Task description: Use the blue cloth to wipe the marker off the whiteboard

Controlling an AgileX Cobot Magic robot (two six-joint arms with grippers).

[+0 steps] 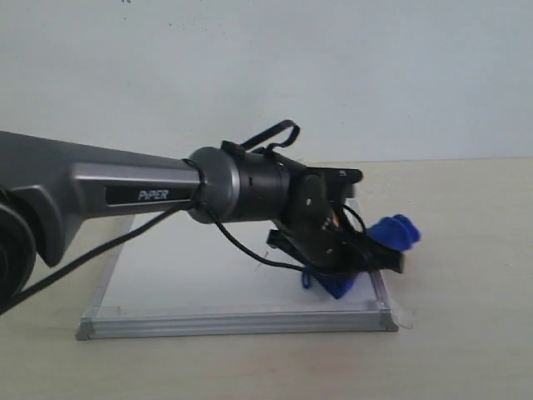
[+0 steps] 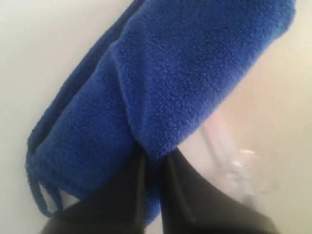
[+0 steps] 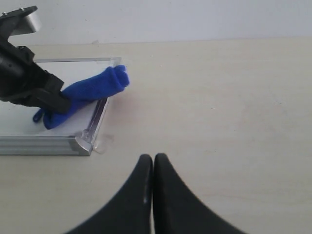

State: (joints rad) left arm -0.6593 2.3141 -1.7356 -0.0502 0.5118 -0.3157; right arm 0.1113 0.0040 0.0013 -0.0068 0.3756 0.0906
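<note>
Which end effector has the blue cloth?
The left end effector, its jaws shut on the blue cloth at the edge of the whiteboard. The right end effector is shut on nothing, over the table beside the board.

Pale beige tabletop [image 1: 466, 350] w/ plain whitish wall [image 1: 333, 67] behind its far edge

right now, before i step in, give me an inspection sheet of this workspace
surface: plain beige tabletop, flat
job's things: square white board with silver metal frame lies flat; small royal-blue fuzzy microfibre cloth overhangs the frame on the right arm's side; no red marker lines seen on the visible part
clutter: nothing seen
grippers: left gripper shut on the cloth; right gripper shut, empty, over the table
cables: black cable loops from the left arm above the board
surroundings: plain pale wall
</note>
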